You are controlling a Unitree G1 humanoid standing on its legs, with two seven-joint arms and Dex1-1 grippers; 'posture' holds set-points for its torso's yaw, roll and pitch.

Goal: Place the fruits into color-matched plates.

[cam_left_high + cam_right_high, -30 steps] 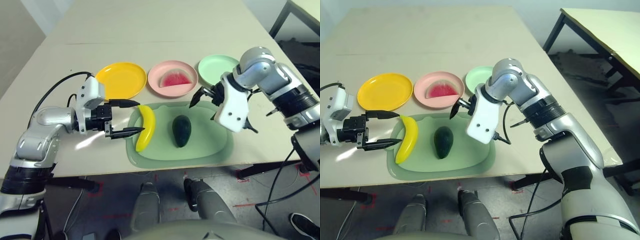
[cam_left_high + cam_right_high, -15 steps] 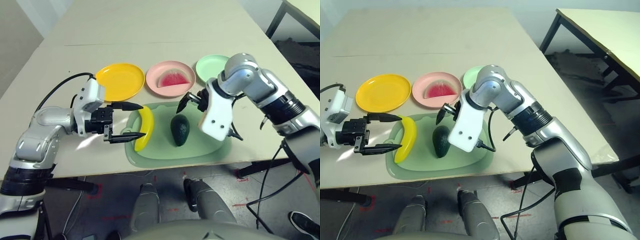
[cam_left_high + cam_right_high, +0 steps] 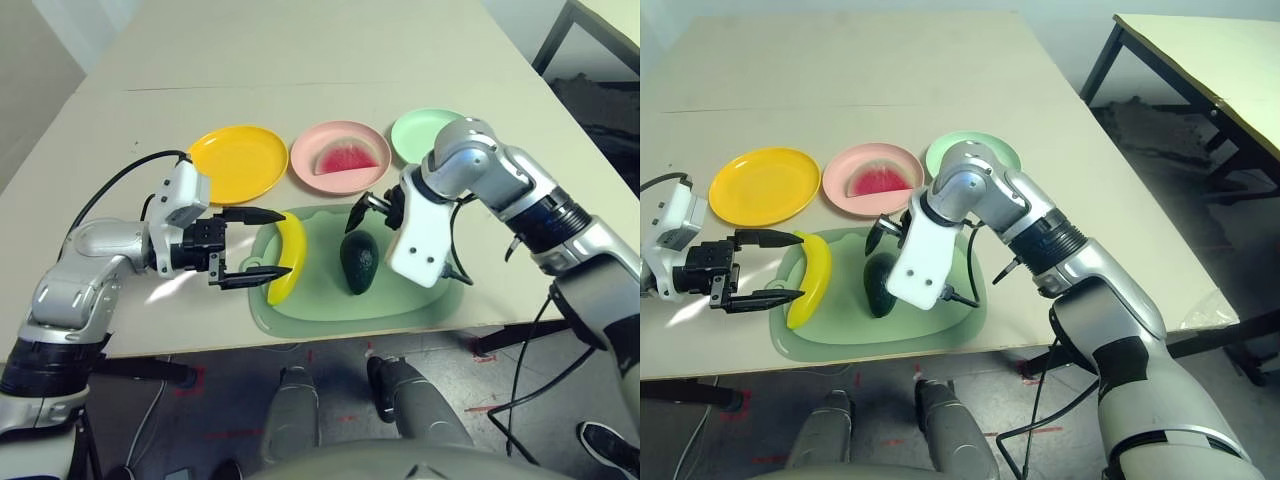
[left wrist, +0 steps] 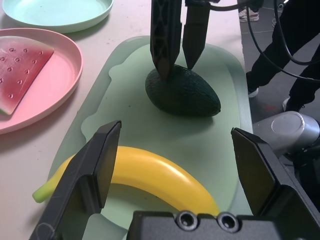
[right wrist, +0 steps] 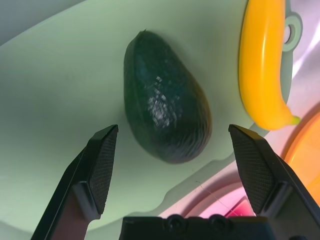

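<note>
A yellow banana [image 3: 284,255] and a dark green avocado [image 3: 358,262] lie on the pale green mat [image 3: 330,303]. The red watermelon wedge [image 3: 340,158] rests in the pink plate [image 3: 306,172], between the yellow plate [image 3: 240,160] and the mint green plate [image 3: 420,130]. My left gripper [image 3: 278,242] is open above the table, its fingertips either side of the banana's left flank without touching it. My right gripper [image 3: 372,205] hangs open just above the avocado's far end; in the right wrist view its fingers [image 5: 100,160] straddle the avocado [image 5: 165,115].
The three plates stand in a row behind the mat. The bare beige table [image 3: 300,60] stretches away beyond them. The table's front edge runs just below the mat. A second table [image 3: 1210,60] stands off to the right.
My right gripper has swung left from beside the mint plate to over the avocado. My left gripper has crept a little closer to the banana. The fruits have not moved.
</note>
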